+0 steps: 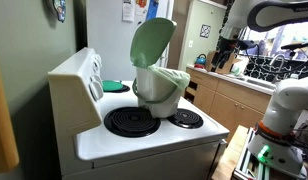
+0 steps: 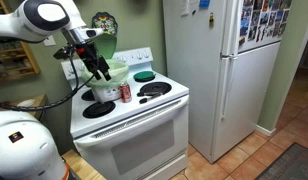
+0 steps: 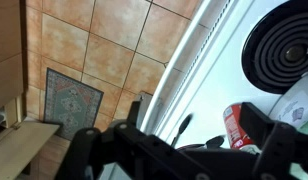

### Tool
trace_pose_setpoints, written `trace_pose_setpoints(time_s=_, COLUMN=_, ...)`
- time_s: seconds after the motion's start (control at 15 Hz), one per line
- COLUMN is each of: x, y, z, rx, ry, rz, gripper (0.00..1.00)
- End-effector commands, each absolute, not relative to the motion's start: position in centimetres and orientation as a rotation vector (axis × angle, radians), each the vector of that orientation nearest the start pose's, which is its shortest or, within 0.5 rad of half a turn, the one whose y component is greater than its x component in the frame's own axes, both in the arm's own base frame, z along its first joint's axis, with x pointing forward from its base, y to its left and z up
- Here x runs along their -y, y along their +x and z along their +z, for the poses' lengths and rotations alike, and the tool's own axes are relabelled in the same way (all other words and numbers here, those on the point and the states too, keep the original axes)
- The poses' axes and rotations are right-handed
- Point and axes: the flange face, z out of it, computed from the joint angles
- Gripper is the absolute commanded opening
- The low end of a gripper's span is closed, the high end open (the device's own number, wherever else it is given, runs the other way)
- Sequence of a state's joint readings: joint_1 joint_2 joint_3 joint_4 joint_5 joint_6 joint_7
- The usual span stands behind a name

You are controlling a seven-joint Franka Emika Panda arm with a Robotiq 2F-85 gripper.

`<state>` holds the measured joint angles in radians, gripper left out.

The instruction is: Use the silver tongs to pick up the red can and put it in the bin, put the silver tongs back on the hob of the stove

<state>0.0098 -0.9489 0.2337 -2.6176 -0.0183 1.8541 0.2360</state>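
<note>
The stove (image 2: pixel 132 125) is carrying everything for me. The bin (image 1: pixel 159 92) is sitting far back on the hob (image 1: pixel 184 138) with its lid (image 1: pixel 152 42) tipped up so the mouth is waiting open, and the red can (image 2: pixel 124 92) is standing upright just nearer than it, between the burners. I am hovering my gripper (image 2: pixel 98 66) just left of the can and angling down toward it. My fingers are looking spread in the wrist view, and they are not squeezing the tongs.
</note>
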Motion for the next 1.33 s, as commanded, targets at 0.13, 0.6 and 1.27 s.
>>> trace_pose_setpoints(time_s=0.13, x=-7.9, y=28.2, z=53.3, rx=-0.113, ry=-3.292, rz=-0.343, gripper=1.00)
trace_pose_setpoints(time_s=0.6, x=-7.9, y=28.2, z=53.3, rx=-0.113, ry=-3.292, rz=-0.342, gripper=1.00)
trace_pose_setpoints(time_s=1.27, x=0.5, y=33.4, z=52.3, rx=-0.467, ry=-3.159, rz=-0.458, gripper=1.00)
